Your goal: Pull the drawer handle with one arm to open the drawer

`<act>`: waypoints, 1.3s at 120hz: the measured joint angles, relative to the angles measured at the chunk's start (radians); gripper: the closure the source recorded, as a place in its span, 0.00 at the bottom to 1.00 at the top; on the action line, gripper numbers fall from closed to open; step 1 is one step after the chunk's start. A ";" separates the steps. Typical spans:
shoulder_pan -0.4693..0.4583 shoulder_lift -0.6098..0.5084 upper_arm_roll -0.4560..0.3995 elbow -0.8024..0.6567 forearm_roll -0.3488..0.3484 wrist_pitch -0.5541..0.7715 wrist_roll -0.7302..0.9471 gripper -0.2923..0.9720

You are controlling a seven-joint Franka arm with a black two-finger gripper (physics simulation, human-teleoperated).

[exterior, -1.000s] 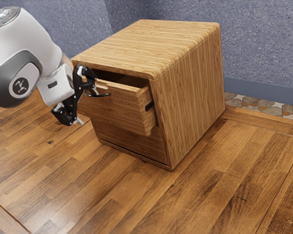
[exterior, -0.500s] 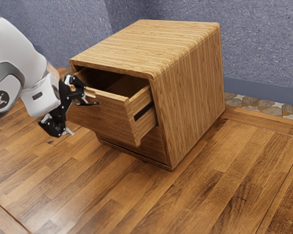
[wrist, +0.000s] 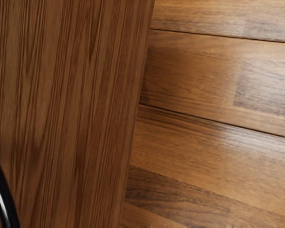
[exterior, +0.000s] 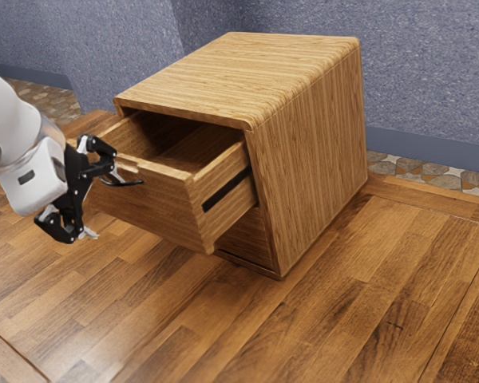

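Item: box cabinet (exterior: 303,144) of striped, light wood veneer with rounded top edges, standing on a glossy floor (exterior: 343,303) of dark planks. Upper drawer (exterior: 156,203) stood well out of the carcass, its interior bare and its flat front grained horizontally. Handle (exterior: 126,182): thin, dark, curved bar at the front's upper edge. Black gripper (exterior: 88,190) on a white arm (exterior: 16,152), fingers spread wide, the upper one hooked at the handle. Behind: speckled grey-blue wall (exterior: 431,64), patterned tile strip (exterior: 431,171).

Striped tan-wood drawer (exterior: 148,203), black handle (exterior: 124,182)
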 joint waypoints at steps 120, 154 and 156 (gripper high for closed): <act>-0.001 -0.155 0.007 -0.074 -0.007 -0.004 -0.018 0.25; 0.004 0.020 -0.039 0.180 -0.107 -0.059 -0.136 0.24; 0.005 0.026 -0.039 0.196 -0.105 -0.073 -0.153 0.24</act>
